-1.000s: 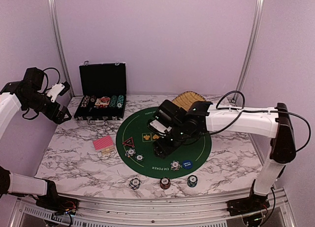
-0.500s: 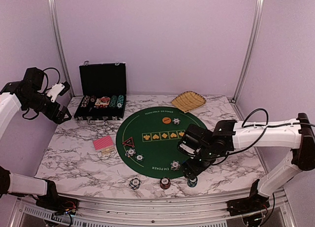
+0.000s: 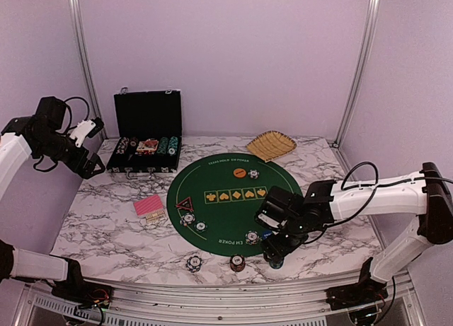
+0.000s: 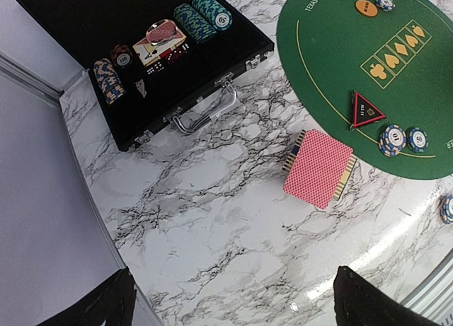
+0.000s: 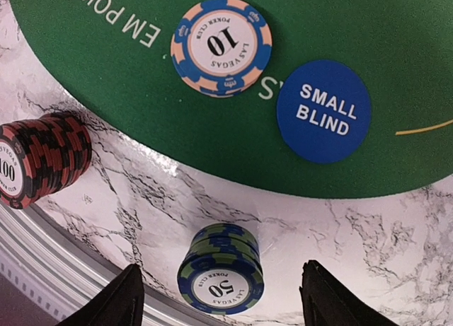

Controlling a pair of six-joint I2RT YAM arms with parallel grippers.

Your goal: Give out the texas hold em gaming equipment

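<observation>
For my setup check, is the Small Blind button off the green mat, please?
No, the Small Blind button lies on the green mat.

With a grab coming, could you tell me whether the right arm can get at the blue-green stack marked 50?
Probably yes: the right gripper hangs open over the stack marked 50, one finger on each side, with nothing between.

Black case (image 4: 152,57), lid open: chip stacks, dice, a card.
Marble table (image 4: 212,220): pink-red-backed deck (image 4: 318,168), just off the green mat (image 4: 333,50).
On mat: black-red triangular marker (image 4: 366,110); two striped chips (image 4: 391,140) side by side just below it; orange disc (image 4: 366,8) beside another chip (image 4: 385,3).
Left gripper (image 4: 230,305): fingertips spread wide.
</observation>
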